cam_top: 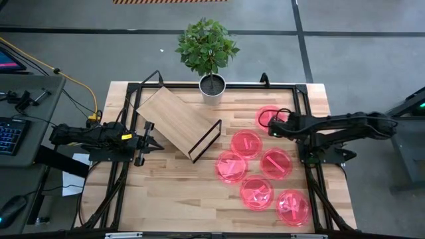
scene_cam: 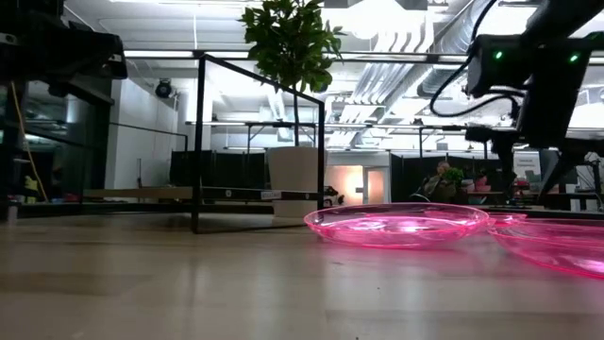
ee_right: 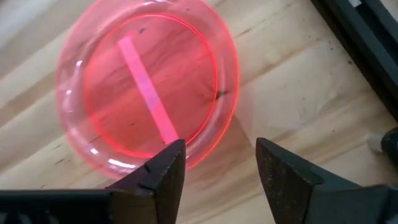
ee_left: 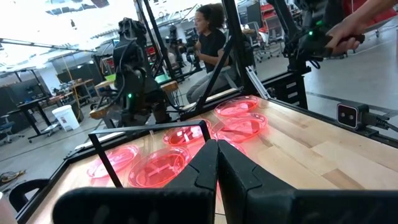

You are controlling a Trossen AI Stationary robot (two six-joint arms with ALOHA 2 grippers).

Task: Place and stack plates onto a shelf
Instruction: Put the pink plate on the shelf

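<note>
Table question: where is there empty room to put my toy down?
Bare wood lies on the table in front of the shelf, between the left gripper and the plates. The right half is crowded: six plates and the right gripper.

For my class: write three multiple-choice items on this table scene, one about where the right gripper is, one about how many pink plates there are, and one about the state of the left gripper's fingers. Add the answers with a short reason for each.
1. The right gripper is
A) above the plant pot
B) over the plate nearest the plant
C) on the shelf

2. How many pink plates lie on the table?
A) four
B) five
C) six

3. The left gripper has its fingers
A) shut, holding nothing
B) shut on a plate
C) wide open

Answers:
1 B: its open fingers hang above the rim of that plate.
2 C: the high view shows six, none on the shelf.
3 A: the left wrist view shows the fingers pressed together, empty.
</note>
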